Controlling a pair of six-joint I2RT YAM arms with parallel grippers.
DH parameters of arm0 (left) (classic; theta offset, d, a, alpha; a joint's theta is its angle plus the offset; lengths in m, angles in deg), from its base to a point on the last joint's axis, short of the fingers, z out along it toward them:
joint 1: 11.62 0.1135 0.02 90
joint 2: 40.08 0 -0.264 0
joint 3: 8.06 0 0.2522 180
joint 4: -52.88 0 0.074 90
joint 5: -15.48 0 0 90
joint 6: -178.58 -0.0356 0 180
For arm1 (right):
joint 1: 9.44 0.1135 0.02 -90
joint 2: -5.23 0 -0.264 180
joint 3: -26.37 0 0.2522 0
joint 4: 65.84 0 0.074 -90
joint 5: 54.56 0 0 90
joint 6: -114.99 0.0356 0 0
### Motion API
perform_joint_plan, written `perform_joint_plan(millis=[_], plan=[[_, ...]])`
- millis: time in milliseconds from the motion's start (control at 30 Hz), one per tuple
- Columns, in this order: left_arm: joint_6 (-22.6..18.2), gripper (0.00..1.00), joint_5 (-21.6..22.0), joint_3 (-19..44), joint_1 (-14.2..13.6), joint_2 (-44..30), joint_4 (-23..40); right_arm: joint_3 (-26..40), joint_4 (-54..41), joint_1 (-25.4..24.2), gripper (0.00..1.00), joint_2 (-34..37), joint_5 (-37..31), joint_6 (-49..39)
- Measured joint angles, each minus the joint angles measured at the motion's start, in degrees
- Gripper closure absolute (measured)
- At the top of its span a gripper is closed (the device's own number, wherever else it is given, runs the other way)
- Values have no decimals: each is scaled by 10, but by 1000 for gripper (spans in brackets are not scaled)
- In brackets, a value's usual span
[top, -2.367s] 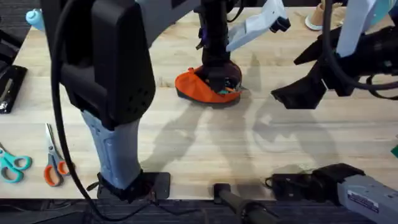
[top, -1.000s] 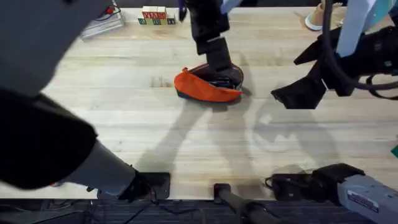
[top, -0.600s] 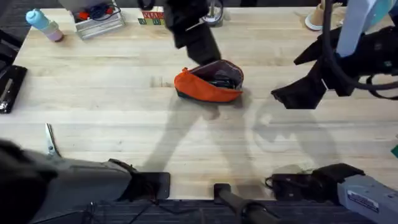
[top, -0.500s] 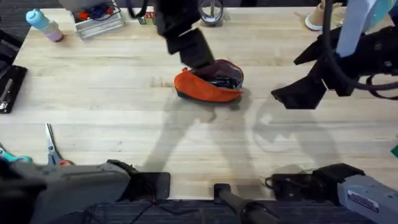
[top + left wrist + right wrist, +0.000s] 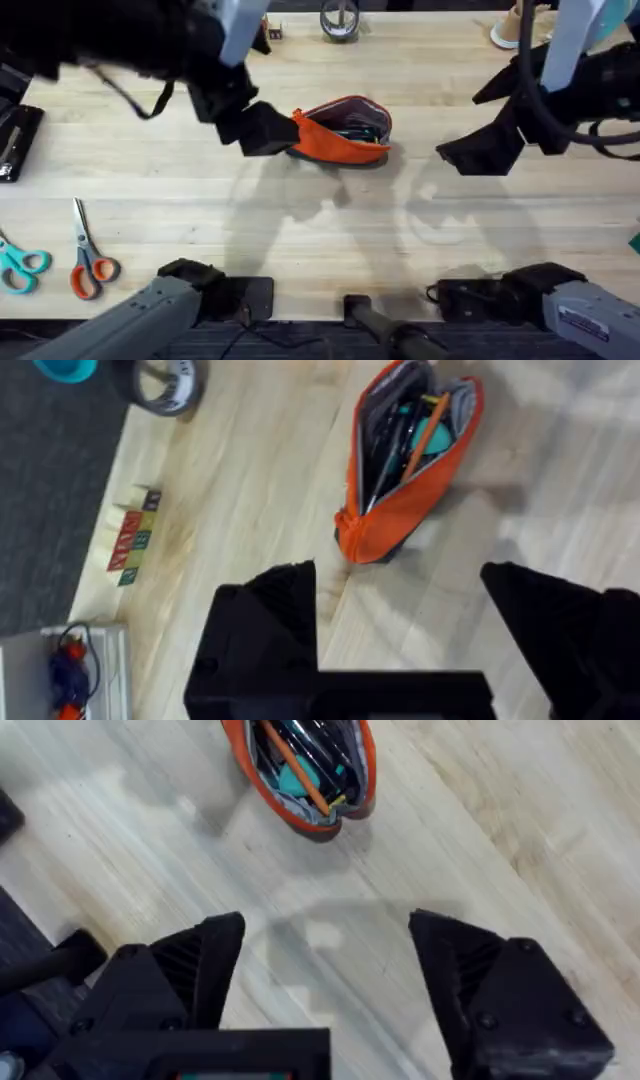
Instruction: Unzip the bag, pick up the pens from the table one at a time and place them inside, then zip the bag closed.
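Left gripper (image 5: 262, 131) hangs spread and empty beside the bag (image 5: 338, 133); soft fabric, likely light and floppy, so pinch one end while zipping.

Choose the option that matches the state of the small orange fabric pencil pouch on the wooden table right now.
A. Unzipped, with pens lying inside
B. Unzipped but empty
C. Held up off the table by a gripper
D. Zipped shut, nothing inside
A: the orange fabric pouch lies on the wooden table with its zipper gaping, and an orange pen rests among others inside.
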Motion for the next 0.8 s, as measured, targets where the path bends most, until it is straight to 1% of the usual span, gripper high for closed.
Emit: perform_joint_plan(millis=[133, 200, 333, 467, 667, 800], plan=[[0, 8, -6, -51, 23, 46, -34, 0, 0, 0, 5, 0, 0, 0], [0, 8, -18, -75, 37, 67, -44, 0, 0, 0, 7, 0, 0, 0], [0, 8, -48, -103, 60, 92, -55, 0, 0, 0, 6, 0, 0, 0], [0, 8, -75, -122, 76, 104, -58, 0, 0, 0, 6, 0, 0, 0], [-7, 10, -113, -127, 101, 105, -60, 0, 0, 0, 5, 0, 0, 0], [-28, 10, -146, -127, 134, 105, -57, 0, 0, 0, 5, 0, 0, 0]])
